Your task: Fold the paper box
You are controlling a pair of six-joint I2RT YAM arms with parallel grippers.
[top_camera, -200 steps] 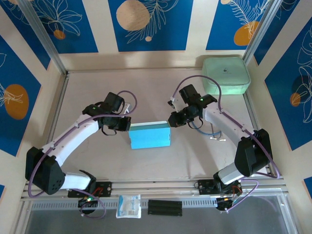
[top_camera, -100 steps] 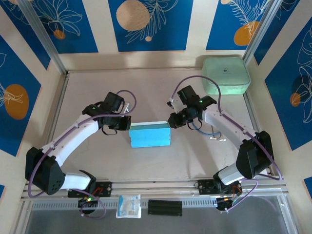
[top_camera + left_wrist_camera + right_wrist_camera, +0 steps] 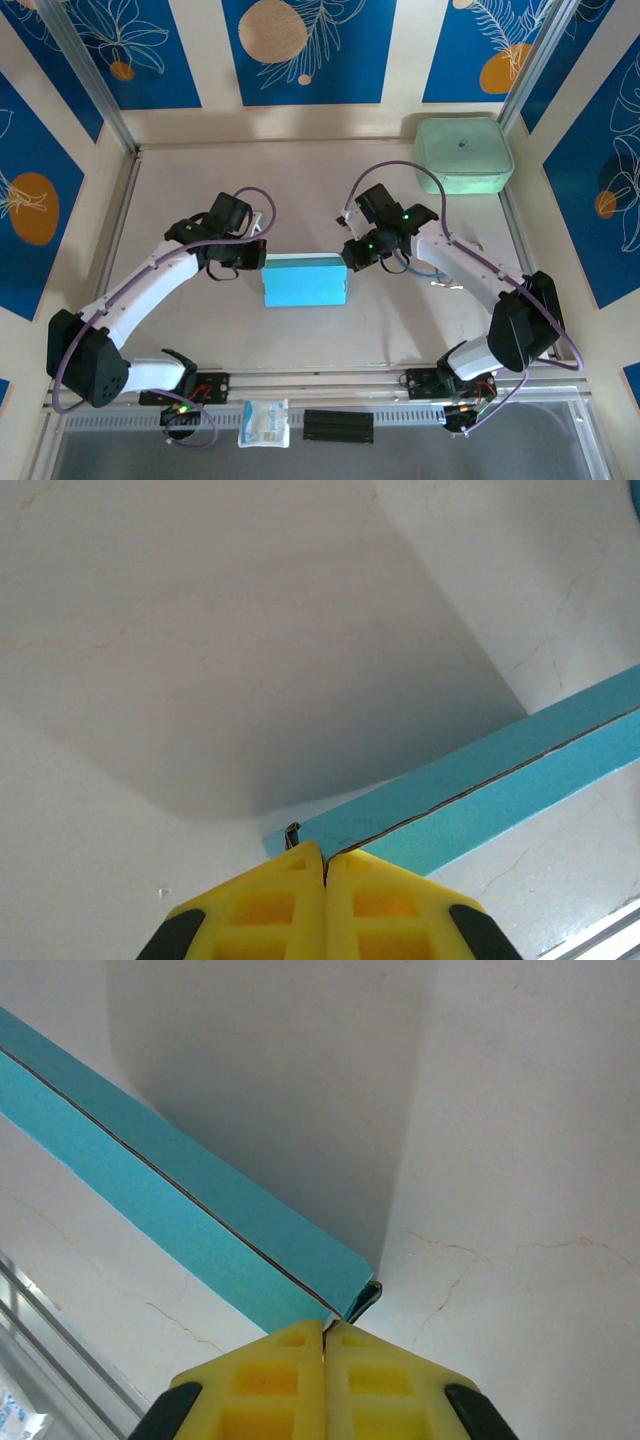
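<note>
I saw the paper box held up as a shallow blue block over mid-table, between the arms. My left gripper was pinched fully together against the box's left end, my right gripper likewise at its right end

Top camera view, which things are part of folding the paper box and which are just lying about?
Job in hand: paper box; left claw and right claw, each shut at a far corner of it.
Lying about: mint-green case; white packet; black strip.
</note>
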